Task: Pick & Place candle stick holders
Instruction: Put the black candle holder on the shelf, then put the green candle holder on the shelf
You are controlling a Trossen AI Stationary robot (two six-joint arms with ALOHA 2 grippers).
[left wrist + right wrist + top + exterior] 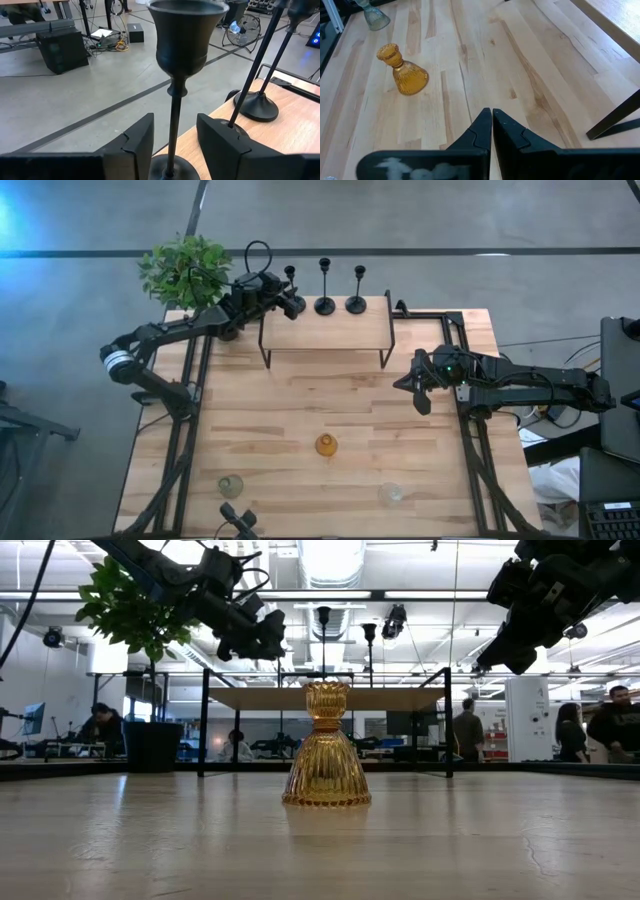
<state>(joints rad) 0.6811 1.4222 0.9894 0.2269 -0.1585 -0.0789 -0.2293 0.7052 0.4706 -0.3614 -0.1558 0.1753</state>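
Three black candle stick holders stand by their round bases along the far edge of a raised wooden shelf (325,332): left (290,273), middle (324,302) and right (356,301). My left gripper (293,306) is open at the left holder. In the left wrist view its two fingers (142,137) stand on either side of that holder's thin stem (173,120), below its cup (185,35), without touching it. My right gripper (415,385) is shut and empty, raised above the table's right side; it also shows in the right wrist view (491,117).
An amber glass vase (326,445) stands mid-table, a greenish one (231,485) at the near left and a clear one (390,494) at the near right. A potted plant (185,268) stands at the far left, beside my left arm. The shelf rests on black metal legs (384,355).
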